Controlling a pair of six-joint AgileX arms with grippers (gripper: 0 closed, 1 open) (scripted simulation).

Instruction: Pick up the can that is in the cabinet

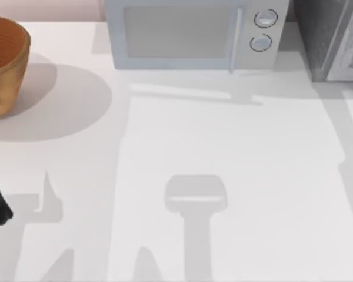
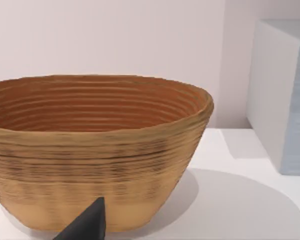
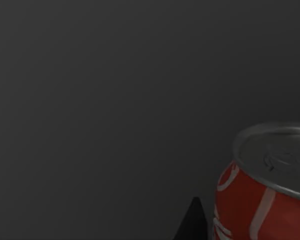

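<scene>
Right gripper is inside the cabinet, closing in on the can, no grab yet.

Starting from the right gripper (image 3: 194, 220): in the right wrist view one dark fingertip pokes up just beside the red can (image 3: 262, 200), and I honestly can't tell if the fingers are apart or together, or whether it's touching the can at all. The can stands upright with its silver lid showing, against the dark inner wall of the cabinet (image 1: 326, 35), which sits at the table's far right corner next to the microwave (image 1: 194, 32). I'd call this the approach step. Next move probably needs the fingers lined up either side of the can before squeezing. The left arm is parked at the table's left edge, its gripper (image 2: 87, 225) facing the woven basket (image 2: 95, 150).
</scene>
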